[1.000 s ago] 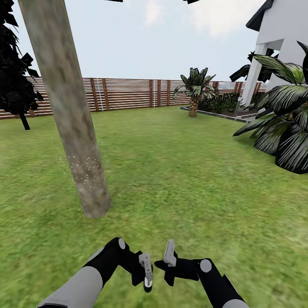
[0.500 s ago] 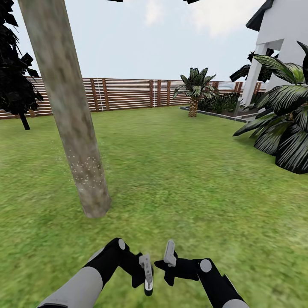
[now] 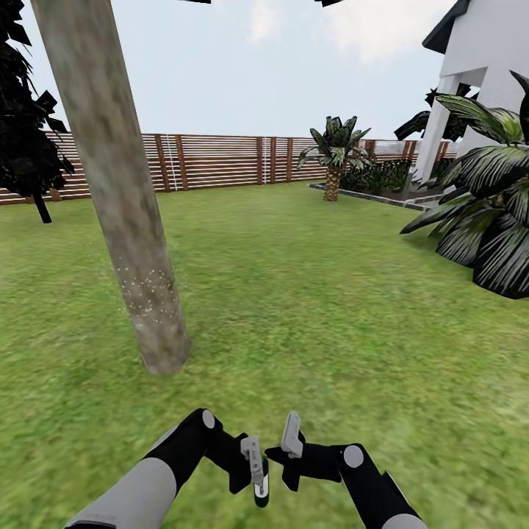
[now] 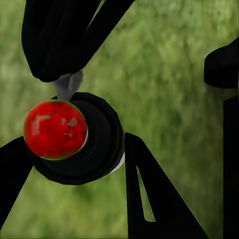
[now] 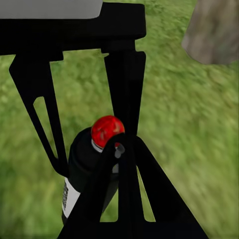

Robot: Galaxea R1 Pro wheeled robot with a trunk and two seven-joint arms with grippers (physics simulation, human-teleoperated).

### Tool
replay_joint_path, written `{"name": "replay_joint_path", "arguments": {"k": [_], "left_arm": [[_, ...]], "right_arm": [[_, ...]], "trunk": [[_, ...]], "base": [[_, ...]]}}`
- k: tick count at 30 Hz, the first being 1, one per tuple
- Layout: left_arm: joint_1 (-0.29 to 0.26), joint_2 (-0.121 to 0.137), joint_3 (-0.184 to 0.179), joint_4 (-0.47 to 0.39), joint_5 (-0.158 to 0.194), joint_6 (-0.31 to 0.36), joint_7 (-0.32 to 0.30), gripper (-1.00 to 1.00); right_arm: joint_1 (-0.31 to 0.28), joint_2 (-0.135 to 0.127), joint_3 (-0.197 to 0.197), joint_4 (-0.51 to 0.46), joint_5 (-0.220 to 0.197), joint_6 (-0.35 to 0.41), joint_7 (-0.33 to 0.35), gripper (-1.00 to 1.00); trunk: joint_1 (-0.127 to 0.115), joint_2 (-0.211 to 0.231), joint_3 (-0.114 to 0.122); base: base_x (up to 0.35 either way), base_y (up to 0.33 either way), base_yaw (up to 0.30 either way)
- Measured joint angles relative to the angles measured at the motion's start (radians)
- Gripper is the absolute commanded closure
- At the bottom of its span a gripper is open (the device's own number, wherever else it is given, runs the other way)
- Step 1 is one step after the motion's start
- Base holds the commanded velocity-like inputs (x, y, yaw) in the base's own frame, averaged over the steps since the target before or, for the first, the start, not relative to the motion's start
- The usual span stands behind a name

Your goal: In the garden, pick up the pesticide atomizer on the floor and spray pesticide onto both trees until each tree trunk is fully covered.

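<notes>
- grass lawn (image 3: 316,308) spreads everywhere, brown slat fence (image 3: 220,160) along the back, white house (image 3: 485,59) at far right
- thick grey-beige tree trunk (image 3: 121,191) stands ahead to the left; a loose ring of tiny white pesticide specks (image 3: 150,290) dots its lower part
- striped broad-leaved plants (image 3: 485,213) sit at the right edge
- left gripper (image 4: 74,169) is clamped around the atomizer (image 4: 82,139), black bottle with a red knob on top, held low over the grass
- right gripper (image 3: 290,444) hangs just beside it; it's closed
</notes>
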Motion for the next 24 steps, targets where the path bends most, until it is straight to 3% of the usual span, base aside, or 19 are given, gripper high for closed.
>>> {"name": "replay_joint_path", "arguments": {"k": [8, 12, 16, 17, 21, 24], "left_arm": [[0.0, 0.0, 0.0, 0.001, 0.0, 0.0, 0.0, 1.0], [0.005, 0.0, -0.008, 0.005, -0.019, 0.006, 0.008, 1.0], [0.009, 0.058, -0.009, 0.005, -0.07, 0.009, 0.011, 1.0], [0.01, 0.089, -0.008, 0.005, -0.079, 0.01, 0.012, 1.0], [0.013, 0.182, 0.001, 0.006, -0.078, 0.011, 0.012, 1.0], [0.015, 0.23, 0.004, 0.006, -0.074, 0.011, 0.011, 1.0]], "right_arm": [[0.0, 0.0, 0.0, 0.0, 0.0, 0.0, 0.0, 1.0], [0.0, 0.0, 0.0, 0.001, 0.0, 0.0, 0.0, 1.0], [0.0, 0.0, 0.0, 0.001, 0.0, 0.0, 0.0, 1.0], [0.0, -0.001, 0.0, 0.002, 0.001, 0.0, 0.0, 1.0], [0.0, -0.006, -0.002, 0.004, 0.003, -0.001, 0.0, 1.0], [0.0, -0.011, -0.005, 0.004, 0.003, -0.001, 0.0, 1.0]], "trunk": [[0.0, 0.0, 0.0], [0.0, 0.0, 0.0], [0.0, 0.0, 0.0], [0.0, 0.0, 0.0], [0.0, 0.0, 0.0], [0.0, 0.0, 0.0]], "base": [[0.0, 0.0, 0.0], [0.0, 0.0, 0.0], [0.0, 0.0, 0.0], [0.0, 0.0, 0.0], [0.0, 0.0, 0.0], [0.0, 0.0, 0.0]]}}
